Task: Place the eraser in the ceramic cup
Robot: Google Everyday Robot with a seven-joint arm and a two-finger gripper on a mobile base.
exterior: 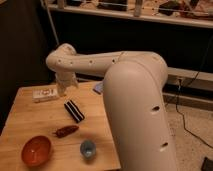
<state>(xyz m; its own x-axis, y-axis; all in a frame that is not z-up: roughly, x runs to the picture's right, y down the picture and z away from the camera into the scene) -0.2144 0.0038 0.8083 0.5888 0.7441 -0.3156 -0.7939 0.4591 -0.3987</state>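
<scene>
While the ceramic cup stands at the near edge of the tabletop, the eraser lies flat mid-table, untouched. Beyond it the claw hangs beside the white box, fingers apart, holding nothing. This looks like the reaching step: next it must come over the eraser and close on it.

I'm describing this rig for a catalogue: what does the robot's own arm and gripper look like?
The arm is a thick, smooth, cream-white tube with rounded joints and small dark holes along its shell. No cables show on it. Its gripper, pale too, hangs at the far end above the wooden table's back edge.
</scene>
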